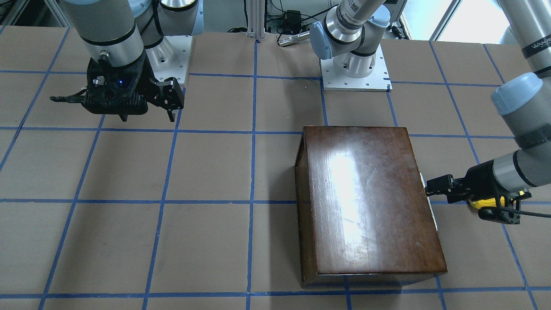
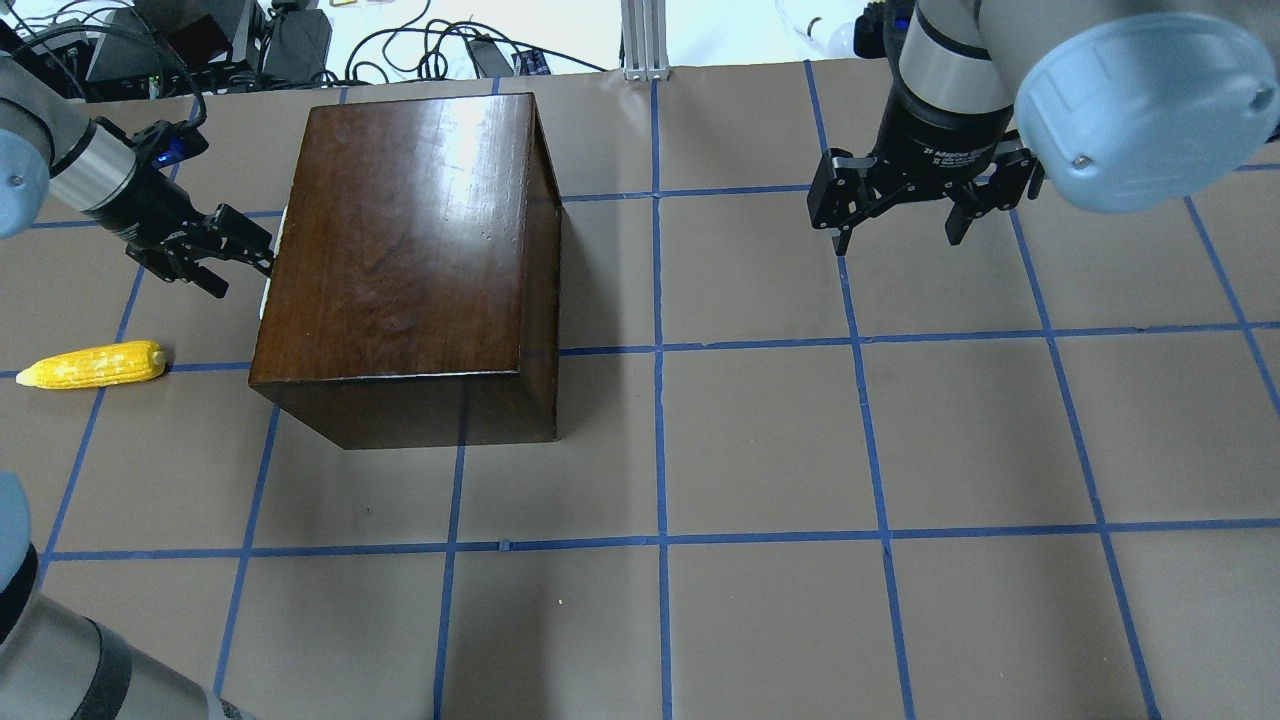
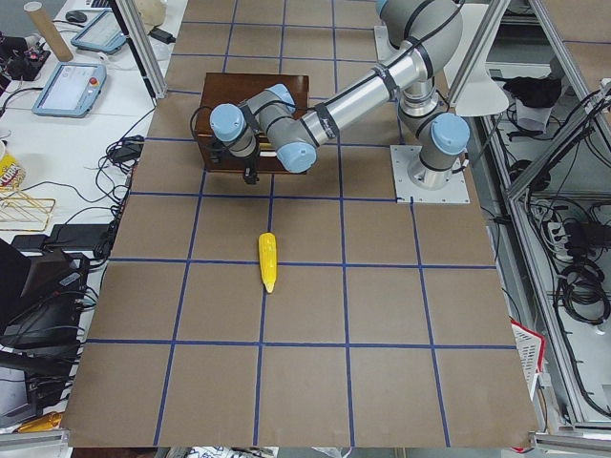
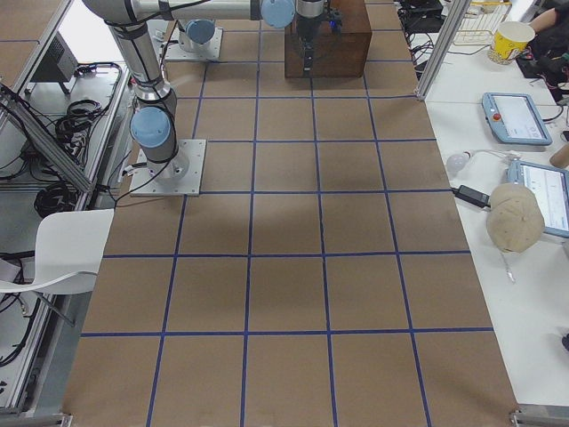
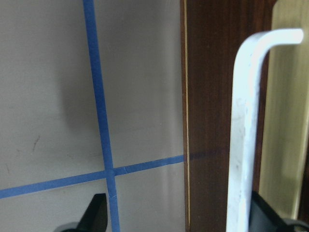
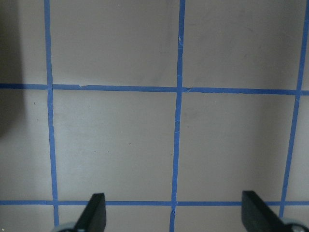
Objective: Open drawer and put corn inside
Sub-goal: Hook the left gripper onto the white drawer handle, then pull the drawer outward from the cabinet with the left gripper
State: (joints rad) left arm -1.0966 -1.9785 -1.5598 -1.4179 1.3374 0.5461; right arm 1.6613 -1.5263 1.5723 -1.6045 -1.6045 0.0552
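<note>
The bumpy yellow corn (image 2: 92,365) lies along a blue tape line (image 2: 200,366) on the matte brown desk (image 2: 760,440). Its tapered tip points away from the box, and it sits apart from both arms. The left pincer (image 2: 245,275) is spread wide at the left face of the glossy dark-brown box (image 2: 400,230). Its jaws straddle the white bent-bar handle (image 5: 246,135) of the shut drawer (image 5: 212,96) without clamping it. The right pincer (image 2: 898,240) hangs released above the desk, well apart from the box.
</note>
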